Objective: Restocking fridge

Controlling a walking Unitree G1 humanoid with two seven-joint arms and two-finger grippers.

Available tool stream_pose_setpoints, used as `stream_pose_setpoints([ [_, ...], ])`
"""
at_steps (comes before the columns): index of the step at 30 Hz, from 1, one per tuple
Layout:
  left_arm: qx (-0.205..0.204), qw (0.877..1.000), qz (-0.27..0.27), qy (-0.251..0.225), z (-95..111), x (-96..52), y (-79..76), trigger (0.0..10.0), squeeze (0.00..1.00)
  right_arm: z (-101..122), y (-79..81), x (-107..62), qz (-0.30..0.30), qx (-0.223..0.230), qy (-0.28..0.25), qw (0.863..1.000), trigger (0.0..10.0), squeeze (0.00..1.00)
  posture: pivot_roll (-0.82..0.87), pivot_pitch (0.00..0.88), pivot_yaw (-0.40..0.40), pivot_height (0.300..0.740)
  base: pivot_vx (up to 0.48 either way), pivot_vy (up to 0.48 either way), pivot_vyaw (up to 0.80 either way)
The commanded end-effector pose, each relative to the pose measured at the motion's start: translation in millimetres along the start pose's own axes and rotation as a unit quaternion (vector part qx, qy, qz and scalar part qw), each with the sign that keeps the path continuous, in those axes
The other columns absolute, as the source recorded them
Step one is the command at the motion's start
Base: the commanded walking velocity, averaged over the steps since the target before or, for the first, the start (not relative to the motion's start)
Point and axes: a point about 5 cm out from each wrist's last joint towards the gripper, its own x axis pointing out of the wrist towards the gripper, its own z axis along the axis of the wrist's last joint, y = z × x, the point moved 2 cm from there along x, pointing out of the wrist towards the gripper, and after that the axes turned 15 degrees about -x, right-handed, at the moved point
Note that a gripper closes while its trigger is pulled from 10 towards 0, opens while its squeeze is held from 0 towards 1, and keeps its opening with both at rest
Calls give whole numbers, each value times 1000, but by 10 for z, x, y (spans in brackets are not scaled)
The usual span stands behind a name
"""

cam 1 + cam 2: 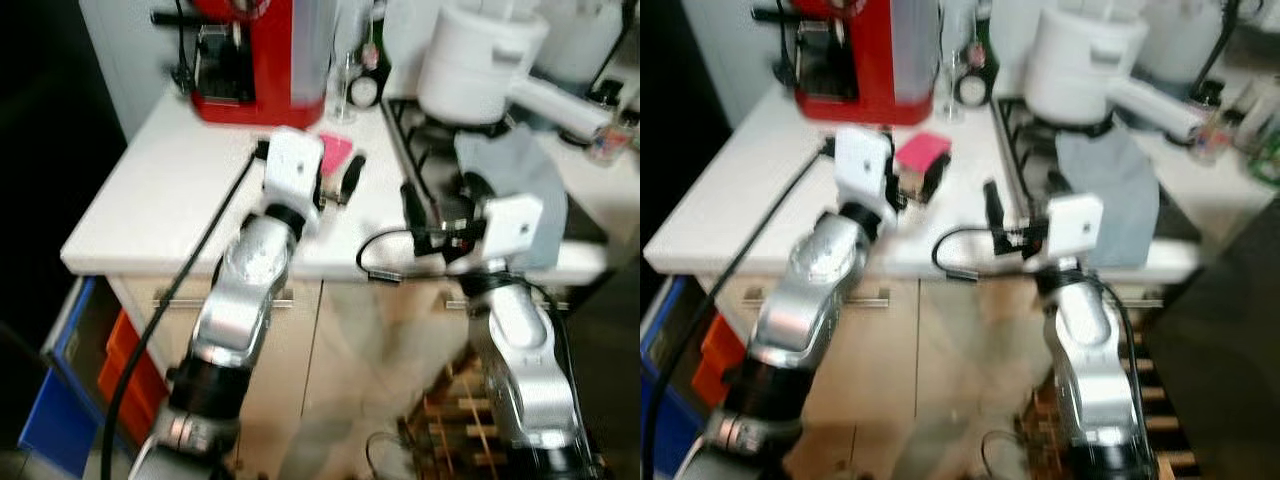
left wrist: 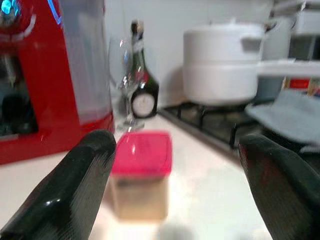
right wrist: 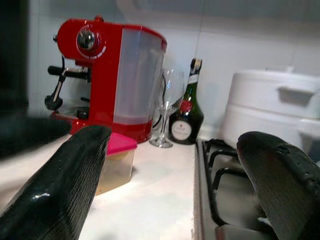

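On the white counter (image 1: pixel 170 190): a small container with a pink lid (image 2: pixel 141 172), just near of the red coffee machine (image 1: pixel 262 60).
Left gripper (image 2: pixel 175 190): fingers spread wide, level with the container, not touching it.
Right gripper (image 3: pixel 175 185): fingers wide apart, at the counter's near edge beside the stove (image 1: pixel 430 140).
Far right: white pot (image 1: pixel 480 60) on the stove; grey cloth (image 1: pixel 515 175) near of it.
Far middle: wine glass (image 3: pixel 167 107) and dark bottle (image 3: pixel 186 112).

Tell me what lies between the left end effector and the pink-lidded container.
Bare white counter. In the left wrist view the open left end effector faces the container with nothing between.

No text is legible; the dark bottle (image 3: pixel 186 109) label is too blurred
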Motion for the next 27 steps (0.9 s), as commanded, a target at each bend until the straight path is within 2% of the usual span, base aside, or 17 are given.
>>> stream_pose_setpoints([
  [1, 5, 1000, -6, 7, -39, 21, -23, 10000, 0, 17, 1, 5, 2, -5, -4, 1000, 10000, 0, 11, 0, -54, 740, 0, 0, 0],
  [8, 25, 1000, 13, 13, -89, 104, 124, 10000, 0, 12, 43, -59, 3, -3, -1, 1000, 10000, 0, -9, 0, -35, 740, 0, 0, 0],
  [11, 16, 1000, 24, 8, -59, 45, 197, 10000, 0, 29, 45, -85, 1, -6, -2, 1000, 10000, 0, -21, 0, -24, 740, 0, 0, 0],
  [12, 11, 999, 31, 3, -40, -26, 236, 10000, 0, 49, 36, -99, -2, -7, -3, 1000, 10000, 0, -26, 0, -21, 740, 0, 0, 0],
  [16, 1, 999, 48, -23, -32, -660, 351, 10000, 0, 65, -92, -335, -35, -22, 11, 999, 10000, 0, -15, 0, -28, 740, 0, 0, 0],
  [18, 10, 998, 58, -37, -8, -830, 364, 10000, 0, 14, -164, -453, -60, -29, 30, 997, 10000, 0, -11, 0, -39, 740, 0, 0, 0],
  [19, 10, 998, 58, -37, -8, -830, 364, 10000, 0, 14, -164, -453, -60, -29, 30, 997, 10000, 0, -11, 0, -39, 740, 0, 0, 0],
  [20, 22, 997, 61, -46, -3, -941, 340, 10000, 0, -54, -235, -549, -82, -34, 51, 995, 10000, 0, -6, 0, -46, 740, 0, 0, 0],
  [26, 10, 997, 55, -61, 94, -836, 287, 10000, 0, -146, -214, -480, -74, -24, 67, 995, 10000, 0, 15, 0, -66, 740, 0, 0, 0],
  [27, 13, 995, 45, -86, 237, -761, 246, 10000, 0, -122, -192, -410, -68, -22, 58, 996, 10000, 0, 18, 0, -68, 740, 465, 0, 0],
])
